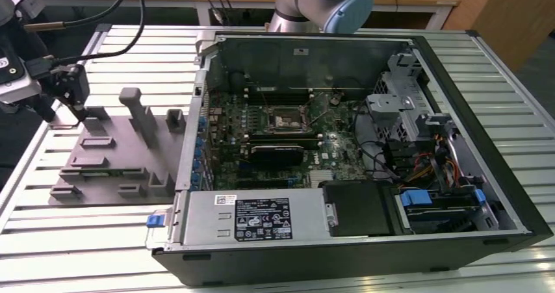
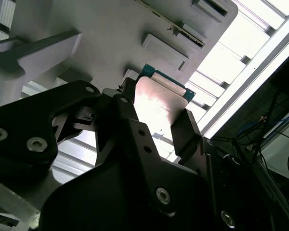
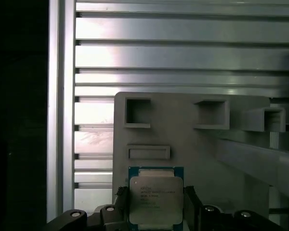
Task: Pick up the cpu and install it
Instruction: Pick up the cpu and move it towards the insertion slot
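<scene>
The cpu (image 3: pixel 155 198), a flat square chip with a silvery top and a green rim, sits between my gripper's two black fingers in both wrist views. One finger (image 3: pixel 121 208) presses on each side edge, so the gripper (image 3: pixel 155 209) is shut on it. In the second wrist view the cpu (image 2: pixel 160 103) gleams just above the grey fixture plate (image 2: pixel 115 33), with the gripper (image 2: pixel 154 120) closed around it. In the exterior view the gripper (image 1: pixel 80 113) hangs over the corner of the grey fixture (image 1: pixel 108 156) at the exterior view's far left. The silvery socket frame (image 1: pixel 282 119) lies open-topped in the middle of the motherboard.
An open computer case (image 1: pixel 485 195) takes up the middle and the exterior view's right, with high walls, a drive cage (image 1: pixel 394 108) and the power supply (image 1: pixel 251 218) at the front. Grey posts (image 1: pixel 132 108) rise from the fixture. Cables (image 1: pixel 113 39) trail from the arm.
</scene>
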Action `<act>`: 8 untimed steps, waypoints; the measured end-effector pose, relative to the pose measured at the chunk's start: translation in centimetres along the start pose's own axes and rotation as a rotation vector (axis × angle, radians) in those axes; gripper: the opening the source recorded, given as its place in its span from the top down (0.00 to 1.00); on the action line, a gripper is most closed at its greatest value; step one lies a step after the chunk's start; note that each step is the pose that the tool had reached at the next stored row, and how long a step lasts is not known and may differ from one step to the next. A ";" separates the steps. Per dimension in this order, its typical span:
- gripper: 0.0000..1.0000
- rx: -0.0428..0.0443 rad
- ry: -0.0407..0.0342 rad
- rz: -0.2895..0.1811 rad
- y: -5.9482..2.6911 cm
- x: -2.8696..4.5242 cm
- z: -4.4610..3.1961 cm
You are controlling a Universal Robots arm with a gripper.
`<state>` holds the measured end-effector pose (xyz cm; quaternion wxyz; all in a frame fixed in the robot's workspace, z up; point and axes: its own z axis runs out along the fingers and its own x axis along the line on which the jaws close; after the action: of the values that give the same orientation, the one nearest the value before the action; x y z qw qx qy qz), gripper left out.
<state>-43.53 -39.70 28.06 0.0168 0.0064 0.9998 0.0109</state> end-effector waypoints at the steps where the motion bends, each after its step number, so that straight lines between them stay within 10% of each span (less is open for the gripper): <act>1: 0.46 0.0000 -0.0006 0.000 0.01 0.00 -0.19; 8: 0.46 -0.0001 -0.0051 0.000 0.03 -0.04 -1.51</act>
<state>-43.54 -39.70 29.57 0.0193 0.0064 0.9997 0.0110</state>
